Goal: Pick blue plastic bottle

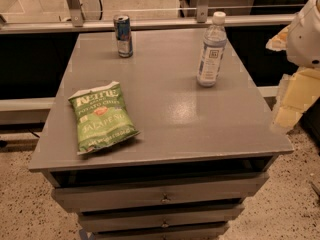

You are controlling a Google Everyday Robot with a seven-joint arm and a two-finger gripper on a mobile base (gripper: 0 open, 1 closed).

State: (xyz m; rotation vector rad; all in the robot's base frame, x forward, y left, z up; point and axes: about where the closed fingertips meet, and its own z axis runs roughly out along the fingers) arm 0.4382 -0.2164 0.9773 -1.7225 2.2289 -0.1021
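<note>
Nearest me is the grey counter (170, 119), with its stack of drawers (162, 198) facing into the room. On the front left of the top lies a green chip bag (101, 116), flat on its back and well apart from everything else.

Off the right-hand edge of the counter, about level with its middle, the robot's gripper (295, 96) hangs in the air as a cluster of pale yellow blocks under a white rounded arm joint. It is beside the top rather than over it, touching nothing. It is fully open.

Further back on the right stands the blue plastic bottle (211, 51), upright, white cap on, with bare counter all round it. At the far left corner is a short drink can (123, 36), also upright, well clear of the bottle.

To my eye the reach has not properly begun; this is the approach. The next move calls for swinging in over the right edge toward the bottle, coming level with its body and squaring up, gently enough not to tip something so tall and light.
</note>
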